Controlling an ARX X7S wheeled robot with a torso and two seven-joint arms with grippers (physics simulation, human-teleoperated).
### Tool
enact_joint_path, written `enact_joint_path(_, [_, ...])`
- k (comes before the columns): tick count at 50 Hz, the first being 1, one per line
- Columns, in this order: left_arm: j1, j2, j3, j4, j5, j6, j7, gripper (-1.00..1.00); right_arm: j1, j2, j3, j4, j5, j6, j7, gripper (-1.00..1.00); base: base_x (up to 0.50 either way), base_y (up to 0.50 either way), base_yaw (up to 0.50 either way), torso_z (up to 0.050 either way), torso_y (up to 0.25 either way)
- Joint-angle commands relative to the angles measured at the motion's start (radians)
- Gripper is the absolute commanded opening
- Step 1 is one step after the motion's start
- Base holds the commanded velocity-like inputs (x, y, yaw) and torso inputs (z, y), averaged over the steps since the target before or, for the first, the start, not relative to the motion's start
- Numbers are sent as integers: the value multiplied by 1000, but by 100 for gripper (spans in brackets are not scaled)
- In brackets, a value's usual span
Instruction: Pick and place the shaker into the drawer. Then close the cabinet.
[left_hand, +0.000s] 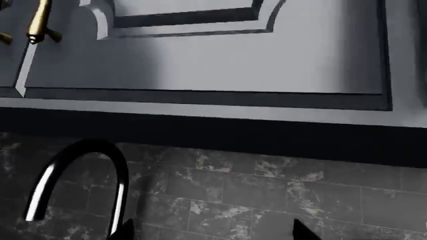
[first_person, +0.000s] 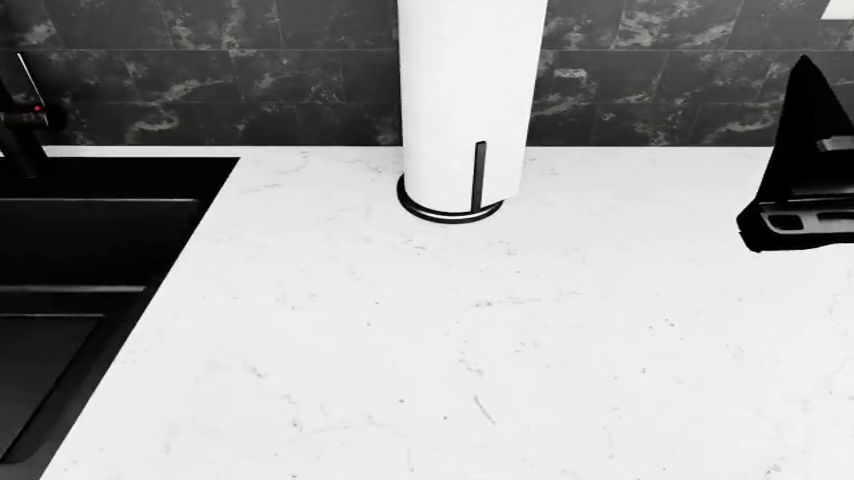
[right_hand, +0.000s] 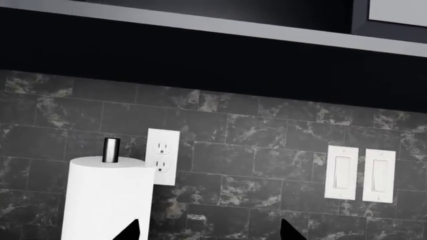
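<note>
The shaker and the drawer are out of view in all three frames. My left gripper (left_hand: 215, 232) is open; only its two dark fingertips (left_hand: 303, 231) show, wide apart, with bare dark backsplash tile between them. My right gripper (right_hand: 212, 231) is open too, its fingertips (right_hand: 132, 231) spread in front of the marbled wall, with nothing between them. In the head view a black part of my right arm (first_person: 801, 160) hangs over the right edge of the counter. My left arm does not show there.
A white marble counter (first_person: 441, 340) fills the head view, with a black sink (first_person: 80, 270) at its left. A paper towel roll (first_person: 470, 100) stands at the back by the wall. A curved black faucet (left_hand: 80, 170), a grey wall cupboard door (left_hand: 213, 55), an outlet (right_hand: 162, 156) and switches (right_hand: 360, 172) also show.
</note>
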Motion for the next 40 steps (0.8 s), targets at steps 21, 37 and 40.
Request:
enact_joint_path(21, [-1358, 1292, -444, -1074, 1111, -622, 1240, 100, 7, 6, -9, 28, 1, -12, 2, 100, 0, 0, 0, 0, 0])
enact_joint_path(37, [-1358, 1465, -236, -1493, 773, -601, 1394, 100, -93, 14, 81, -7, 40, -31, 36, 100, 0, 0, 0, 0, 0])
enact_joint_path(40, [-1358, 1465, -126, -1533, 690, -534, 1378, 100, -169, 16, 172, -18, 47, -24, 21, 100, 0, 0, 0, 0, 0])
